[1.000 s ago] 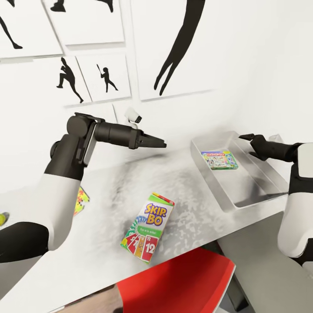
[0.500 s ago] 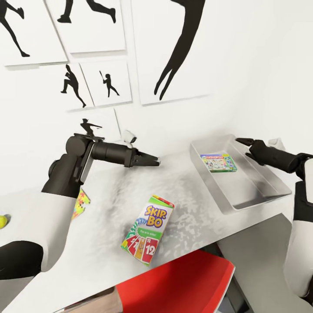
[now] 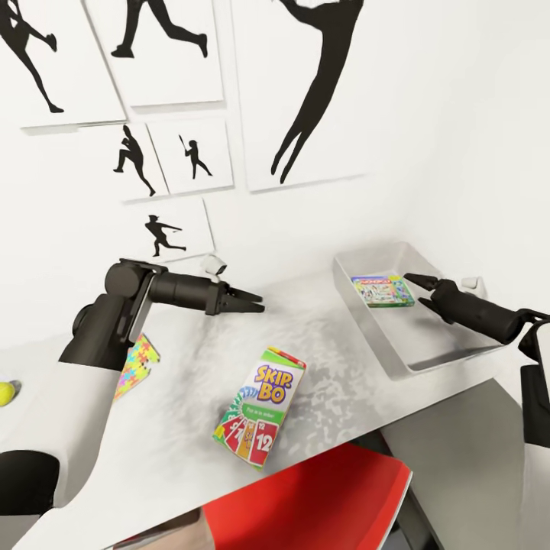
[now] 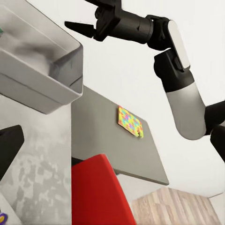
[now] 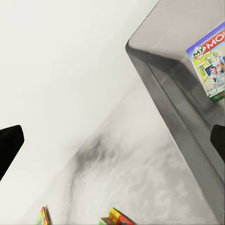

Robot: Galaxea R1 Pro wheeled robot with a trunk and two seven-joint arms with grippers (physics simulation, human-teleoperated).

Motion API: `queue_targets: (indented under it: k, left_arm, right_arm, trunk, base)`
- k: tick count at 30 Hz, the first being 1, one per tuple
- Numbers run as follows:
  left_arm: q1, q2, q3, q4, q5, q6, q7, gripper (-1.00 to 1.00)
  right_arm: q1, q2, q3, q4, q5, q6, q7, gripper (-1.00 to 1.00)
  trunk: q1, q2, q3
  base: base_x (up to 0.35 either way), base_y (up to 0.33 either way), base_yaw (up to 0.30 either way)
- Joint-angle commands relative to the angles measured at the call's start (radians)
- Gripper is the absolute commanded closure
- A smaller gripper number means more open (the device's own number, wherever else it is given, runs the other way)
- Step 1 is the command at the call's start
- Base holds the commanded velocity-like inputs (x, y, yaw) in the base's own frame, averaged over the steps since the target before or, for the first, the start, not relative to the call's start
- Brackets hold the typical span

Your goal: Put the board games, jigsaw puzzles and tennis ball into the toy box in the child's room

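Head view puts your left gripper (image 3: 256,306) above the desk (image 3: 336,382), its fingers spread wide open with nothing between them, and the SKIP-BO box (image 3: 260,406) lies on the desk below and nearer you than those fingertips, apart from them. Your right gripper (image 3: 416,286) hangs over the toy box (image 3: 367,325), the fingers spread a little and holding nothing; the MONOPOLY box (image 3: 383,291) lies in the tray just beside their tips. The step in hand looks like fetching the SKIP-BO box, so keep the left fingers wide as you drop, come down square over its narrower span, and close on the two long edges rather than a corner, since a flat box will likely pivot if pinched off-centre. One jigsaw puzzle (image 3: 134,366) sits beside the left forearm, partly covered by it, and the tennis ball (image 3: 5,393) is cut off at the picture's edge. In the left wrist view a second jigsaw puzzle (image 4: 130,122) rests on the lower dark unit (image 4: 103,131), beyond the fingers. How the SKIP-BO box's far edge meets the desk is hard to make out, and the third board game is nowhere to be made out.
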Motion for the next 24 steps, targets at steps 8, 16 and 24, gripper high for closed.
queue_targets:
  k: [8,16,24]
  left_arm:
    - [0.035,0.026,0.017,0.0,-0.003,0.011,-0.004,-1.0]
    - [0.068,0.037,0.075,0.0,-0.002,0.011,-0.004,-1.0]
    - [0.112,0.047,0.114,0.0,-0.001,0.011,-0.004,-1.0]
  right_arm:
    - [0.092,-0.012,-0.013,-0.026,-0.164,0.004,-0.01,-1.0]
    - [0.202,-0.07,-0.048,-0.031,-0.319,0.004,0.013,-1.0]
    - [0.291,-0.079,-0.06,-0.032,-0.345,0.004,0.136,-1.0]
  trunk:
    - [0.001,-0.002,0.012]
    - [0.001,-0.002,0.025]
    - [0.001,-0.002,0.038]
  base:
    - [0.0,0.0,0.0]
    - [0.0,0.0,0.0]
    - [0.0,0.0,0.0]
